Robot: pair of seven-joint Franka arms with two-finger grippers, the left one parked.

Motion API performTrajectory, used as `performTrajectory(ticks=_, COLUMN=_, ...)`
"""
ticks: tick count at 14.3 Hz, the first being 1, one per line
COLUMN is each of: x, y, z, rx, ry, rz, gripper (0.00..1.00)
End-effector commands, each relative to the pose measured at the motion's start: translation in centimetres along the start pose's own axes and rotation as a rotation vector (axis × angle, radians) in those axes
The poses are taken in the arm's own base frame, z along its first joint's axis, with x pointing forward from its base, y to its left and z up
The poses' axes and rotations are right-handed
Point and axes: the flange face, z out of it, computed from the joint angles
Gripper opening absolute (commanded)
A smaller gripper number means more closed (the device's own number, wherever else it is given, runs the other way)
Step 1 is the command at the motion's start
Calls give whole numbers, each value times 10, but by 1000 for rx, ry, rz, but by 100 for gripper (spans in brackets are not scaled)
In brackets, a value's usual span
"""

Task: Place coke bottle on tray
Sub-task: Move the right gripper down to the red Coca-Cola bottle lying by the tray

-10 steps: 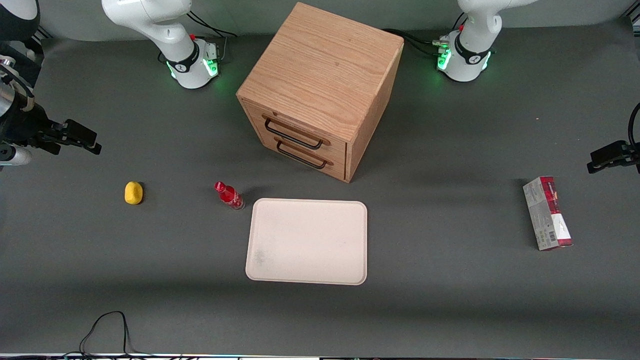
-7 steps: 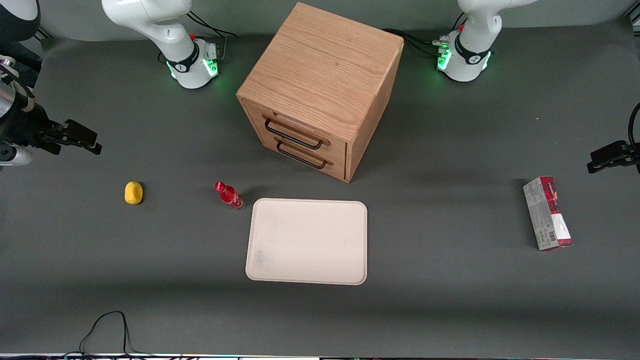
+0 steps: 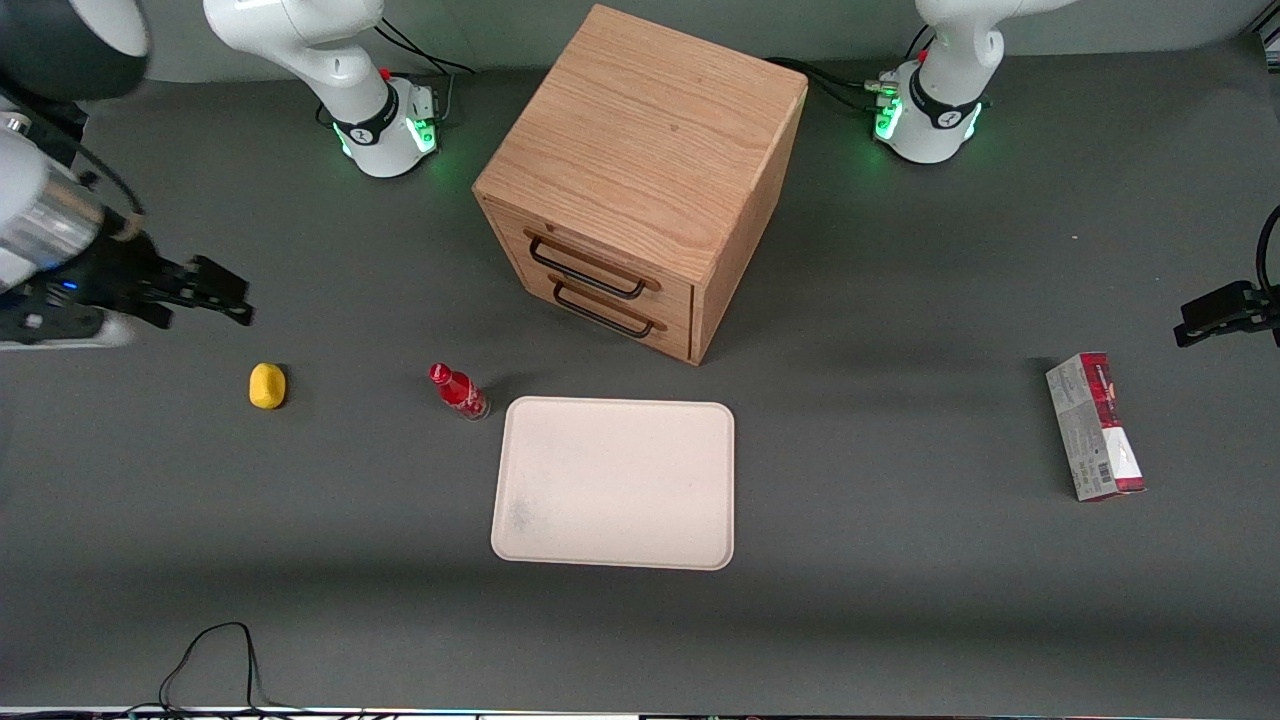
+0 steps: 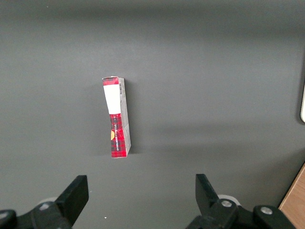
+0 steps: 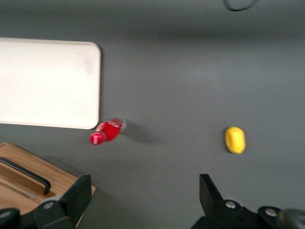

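Observation:
The coke bottle (image 3: pixel 459 391), small and red with a red cap and clear base, stands on the grey table close beside a corner of the tray (image 3: pixel 614 483), apart from its rim. The tray is flat, cream-white and bare. My right gripper (image 3: pixel 225 294) is open and empty, raised above the table toward the working arm's end, well short of the bottle. In the right wrist view the bottle (image 5: pixel 107 131) shows by the tray's corner (image 5: pixel 71 86), with my gripper (image 5: pixel 145 193) wide open over bare table.
A wooden drawer cabinet (image 3: pixel 640 180) with two black handles stands farther from the front camera than the tray. A yellow lemon (image 3: pixel 267 386) lies beside the bottle toward the working arm's end. A grey-and-red carton (image 3: pixel 1095 426) lies toward the parked arm's end.
My right gripper has moved in toward the bottle and a little nearer the front camera. The bottle, tray and lemon have not moved.

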Motion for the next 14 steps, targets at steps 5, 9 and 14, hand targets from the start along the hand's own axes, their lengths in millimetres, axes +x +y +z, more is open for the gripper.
performTrajectory(ticks=5, x=-7, y=-94, z=155, rx=47, ry=24, rz=12, gripper=100)
performTrajectory(ticks=9, x=-26, y=-112, z=215, rx=40, ry=22, rz=10, gripper=100)
performTrajectory(ticks=14, x=-41, y=-105, z=257, rx=12, ry=52, rz=-24, gripper=100)
